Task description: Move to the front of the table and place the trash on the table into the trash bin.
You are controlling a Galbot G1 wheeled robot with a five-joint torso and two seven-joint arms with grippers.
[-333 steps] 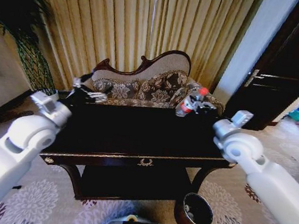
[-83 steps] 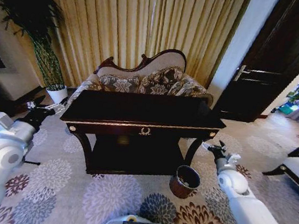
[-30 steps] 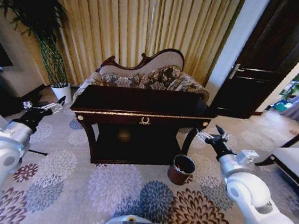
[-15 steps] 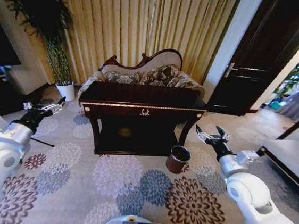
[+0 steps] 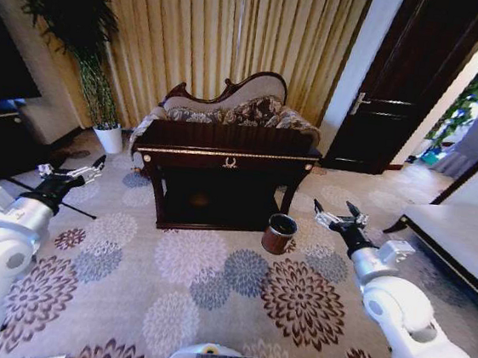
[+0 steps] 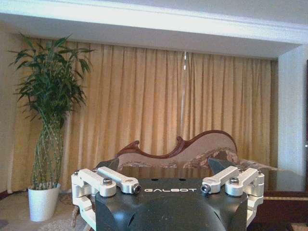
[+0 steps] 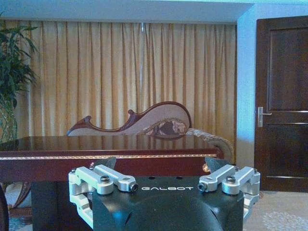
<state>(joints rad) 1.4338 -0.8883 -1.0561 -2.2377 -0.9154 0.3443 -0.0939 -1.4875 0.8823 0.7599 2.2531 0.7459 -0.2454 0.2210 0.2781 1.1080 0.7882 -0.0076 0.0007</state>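
Observation:
The dark glossy table (image 5: 229, 154) with gold trim stands across the room, seen front-on. The reddish-brown trash bin (image 5: 280, 233) sits on the carpet by the table's front right leg. The trash is out of view. My left gripper (image 5: 73, 170) hangs open low at the left, well short of the table. At the right, my right gripper (image 5: 338, 217) is open too, a little right of the bin. The left gripper (image 6: 163, 166) and the right gripper (image 7: 161, 162) both hold nothing. The table's top (image 7: 96, 142) lies beyond the right gripper.
A floral sofa (image 5: 230, 105) stands behind the table, before gold curtains. A plant in a white pot (image 5: 108, 138) is at the left, a dark door (image 5: 393, 93) at the right and a white seat (image 5: 455, 240) at the far right. Flowered carpet (image 5: 210, 287) stretches between me and the table.
The camera has backed away: table and bin look smaller and farther than a second ago. Both arms keep their low pose. Eleven seconds ago the right gripper held a bottle over the table.

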